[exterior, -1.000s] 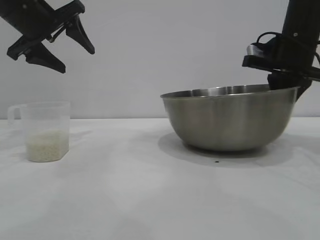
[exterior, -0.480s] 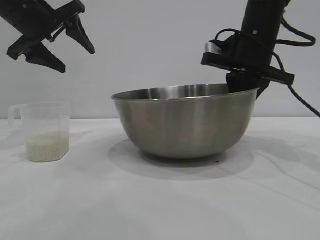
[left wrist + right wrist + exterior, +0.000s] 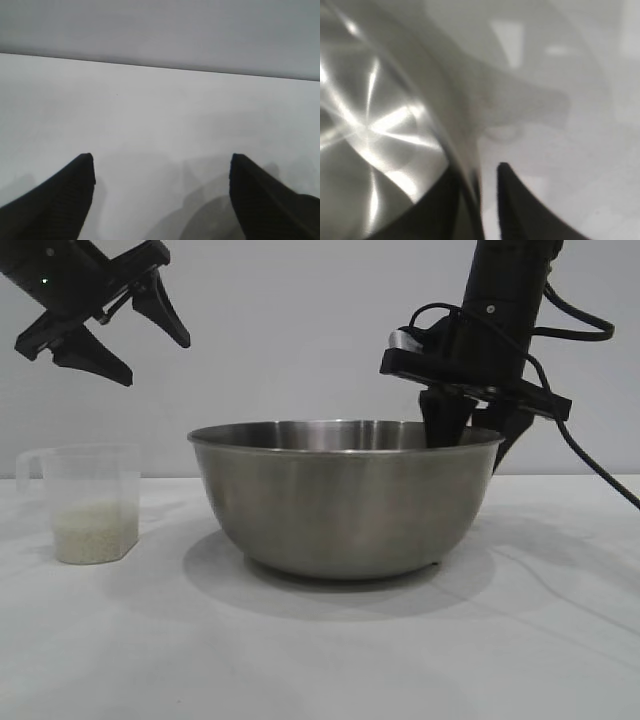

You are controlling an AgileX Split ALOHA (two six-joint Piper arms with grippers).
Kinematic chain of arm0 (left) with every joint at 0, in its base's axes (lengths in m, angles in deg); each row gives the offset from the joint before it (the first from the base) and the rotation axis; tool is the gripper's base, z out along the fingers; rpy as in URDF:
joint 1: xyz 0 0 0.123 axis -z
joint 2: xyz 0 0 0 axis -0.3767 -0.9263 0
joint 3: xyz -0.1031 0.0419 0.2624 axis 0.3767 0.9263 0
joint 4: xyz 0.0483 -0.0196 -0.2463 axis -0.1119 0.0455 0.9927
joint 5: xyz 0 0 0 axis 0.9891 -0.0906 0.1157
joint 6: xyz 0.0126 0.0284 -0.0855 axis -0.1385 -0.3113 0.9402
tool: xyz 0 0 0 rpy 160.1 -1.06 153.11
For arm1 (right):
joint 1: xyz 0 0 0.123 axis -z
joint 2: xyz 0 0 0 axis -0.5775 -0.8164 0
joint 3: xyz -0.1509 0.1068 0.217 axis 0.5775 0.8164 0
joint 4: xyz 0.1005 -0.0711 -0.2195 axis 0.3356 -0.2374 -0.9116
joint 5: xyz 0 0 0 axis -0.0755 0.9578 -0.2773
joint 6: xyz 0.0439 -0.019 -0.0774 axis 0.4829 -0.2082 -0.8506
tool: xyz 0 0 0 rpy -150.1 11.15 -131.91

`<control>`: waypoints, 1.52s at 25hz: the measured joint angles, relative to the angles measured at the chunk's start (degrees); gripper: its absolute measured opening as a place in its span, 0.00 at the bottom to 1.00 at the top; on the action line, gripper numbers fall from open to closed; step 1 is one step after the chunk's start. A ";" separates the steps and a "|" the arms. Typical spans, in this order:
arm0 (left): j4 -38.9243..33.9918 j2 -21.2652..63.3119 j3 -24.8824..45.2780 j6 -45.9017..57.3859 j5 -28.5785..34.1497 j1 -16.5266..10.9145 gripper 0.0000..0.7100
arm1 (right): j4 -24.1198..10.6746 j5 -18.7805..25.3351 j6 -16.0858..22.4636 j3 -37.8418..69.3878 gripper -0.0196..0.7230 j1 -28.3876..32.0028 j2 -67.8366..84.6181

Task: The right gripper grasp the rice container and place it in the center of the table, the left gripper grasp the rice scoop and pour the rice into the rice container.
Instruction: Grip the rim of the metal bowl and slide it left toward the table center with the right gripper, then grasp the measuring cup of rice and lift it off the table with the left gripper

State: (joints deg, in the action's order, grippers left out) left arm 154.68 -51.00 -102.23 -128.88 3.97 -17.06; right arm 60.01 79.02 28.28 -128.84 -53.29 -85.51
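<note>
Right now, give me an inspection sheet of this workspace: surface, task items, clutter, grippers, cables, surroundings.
Surface: white table, bare apart from the two items.
Job's things: rice container upright near the middle; rice scoop upright to its left, apart from it, holding rice in its lower part.
Clutter: nothing seen.
Grippers: right gripper straddling the rice container's far-right rim, a finger either side; left gripper open, raised above the rice scoop, holding nothing.
Cables: black cable looping from the right arm.
Surroundings: plain grey wall.
</note>
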 joint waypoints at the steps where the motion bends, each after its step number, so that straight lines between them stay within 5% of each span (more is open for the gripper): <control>1: 0.00 0.00 0.00 0.00 0.12 0.00 0.70 | 0.00 0.00 0.00 0.00 0.71 0.00 0.28; 4: 0.00 0.00 0.00 0.00 0.25 0.00 0.70 | -1.33 0.00 0.11 0.02 0.87 0.00 2.32; 8: 0.00 0.00 0.00 0.00 0.35 0.00 0.70 | -4.99 0.00 0.11 0.02 0.85 0.00 7.10; 13: 0.00 0.00 0.00 0.00 0.47 0.00 0.70 | -15.15 0.68 1.16 0.02 0.79 0.13 13.85; 17: 0.00 0.00 0.00 0.00 0.69 0.00 0.70 | -20.05 0.96 5.40 0.02 0.79 2.13 18.08; 27: 0.00 0.00 0.00 0.00 1.87 0.00 0.70 | -21.35 1.45 7.62 2.73 0.79 8.77 30.73; 38: 0.00 0.00 0.00 0.00 1.87 0.00 0.70 | -21.11 2.06 8.95 24.44 0.79 10.06 56.01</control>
State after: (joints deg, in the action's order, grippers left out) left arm 154.68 -51.00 -102.23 -128.88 5.84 -17.06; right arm 38.90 81.08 37.23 -104.39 -43.23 -29.50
